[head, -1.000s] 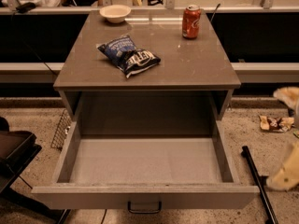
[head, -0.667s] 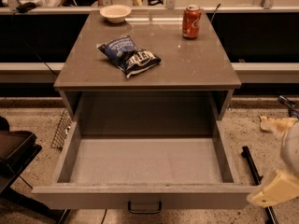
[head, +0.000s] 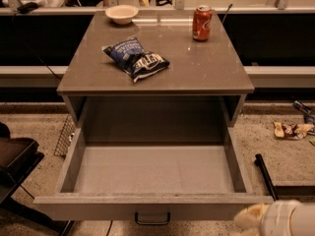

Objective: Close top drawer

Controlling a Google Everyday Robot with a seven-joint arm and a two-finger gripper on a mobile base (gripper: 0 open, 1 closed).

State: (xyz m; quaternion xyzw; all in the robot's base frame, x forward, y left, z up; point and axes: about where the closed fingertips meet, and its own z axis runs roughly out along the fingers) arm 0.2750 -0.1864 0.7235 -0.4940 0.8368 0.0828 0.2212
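Observation:
The top drawer is pulled fully out of the grey cabinet toward me, and its inside is empty. Its flat front runs along the bottom of the view, with the small dark bail handle at its centre. The lower drawers are out of view. My gripper is a cream-and-white shape at the bottom right. It sits just below the right end of the drawer front, to the right of the handle.
On the cabinet top lie a blue chip bag, a red soda can and a white bowl. A black chair and a wire rack stand left. A black rod and litter lie right.
My arm has dropped from the right edge to the bottom right corner and moved left, closer to the drawer front. The drawer has stayed open in the same place.

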